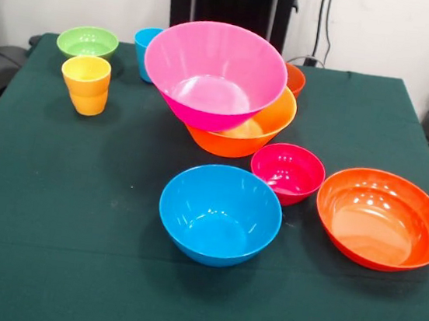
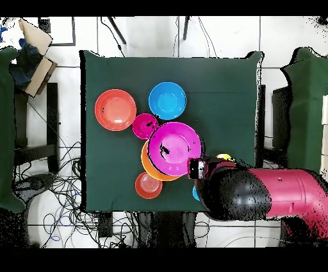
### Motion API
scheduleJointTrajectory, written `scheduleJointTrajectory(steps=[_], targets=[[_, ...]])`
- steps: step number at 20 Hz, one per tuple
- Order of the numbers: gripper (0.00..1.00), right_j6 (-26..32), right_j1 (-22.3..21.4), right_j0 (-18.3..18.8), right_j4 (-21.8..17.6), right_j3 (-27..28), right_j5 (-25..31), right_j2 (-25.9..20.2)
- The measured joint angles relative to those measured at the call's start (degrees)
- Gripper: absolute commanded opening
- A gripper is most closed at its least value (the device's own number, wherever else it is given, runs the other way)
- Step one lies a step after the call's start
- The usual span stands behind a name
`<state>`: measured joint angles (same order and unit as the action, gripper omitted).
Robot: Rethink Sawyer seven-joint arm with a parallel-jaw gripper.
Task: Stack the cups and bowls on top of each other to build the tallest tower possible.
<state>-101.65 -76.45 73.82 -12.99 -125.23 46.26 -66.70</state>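
The big pink bowl (image 1: 215,74) (image 2: 174,149) lies tilted inside the big orange bowl (image 1: 241,132) (image 2: 147,168). A small orange-red bowl (image 1: 295,78) (image 2: 148,185) sits just behind them. Standing apart on the cloth are the small magenta bowl (image 1: 287,172) (image 2: 145,126), the medium blue bowl (image 1: 219,214) (image 2: 167,100) and the wide red-orange bowl (image 1: 382,219) (image 2: 115,110). Left of the pile are the yellow-orange cup (image 1: 85,84), the blue cup (image 1: 144,50) and the small green bowl (image 1: 87,41). The gripper (image 2: 196,169) shows only in the overhead view, at the pink bowl's rim, high above the cups.
A dark green cloth (image 1: 52,211) covers the table. In the overhead view the red and black arm (image 2: 256,192) hides most of the cups. Other green-covered tables stand at both sides, cables lie on the floor, and a cardboard box (image 2: 35,45) sits off one corner.
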Motion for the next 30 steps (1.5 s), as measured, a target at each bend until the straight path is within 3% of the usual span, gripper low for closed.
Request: scheduleJointTrajectory(steps=[13, 30], targets=[[0.0, 0.0, 7.49, -7.85, -9.12, -0.04, -8.75, 13.09], [0.0, 0.0, 14.57, -13.67, -13.75, -0.08, -16.4, 24.51]])
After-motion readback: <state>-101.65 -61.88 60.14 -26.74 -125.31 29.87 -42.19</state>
